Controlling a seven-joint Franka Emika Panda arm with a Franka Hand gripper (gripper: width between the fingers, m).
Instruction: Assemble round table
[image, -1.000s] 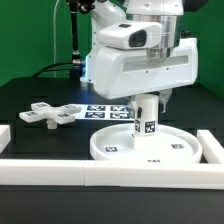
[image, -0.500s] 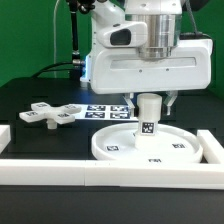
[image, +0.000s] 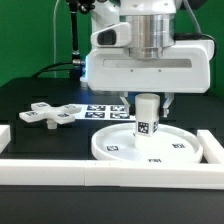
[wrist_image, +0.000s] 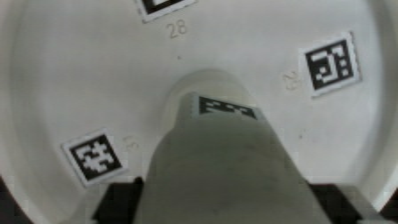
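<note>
One short thick cylinder leg (image: 146, 120) is all the end effector (image: 146, 100) has. Its two fingers (wrist_image: 121, 203) are squeezed tight on the leg's upper end, holding it upright with the bottom at the middle of the round disc (image: 112, 142). The cross-shaped foot piece (image: 48, 114) lies on the black surface (image: 40, 138) off toward the exterior view's left, apart from the disc.

the arm (image: 150, 62) points straight down, its end effector (image: 147, 99) clamped on the upright leg (image: 146, 120).
</note>
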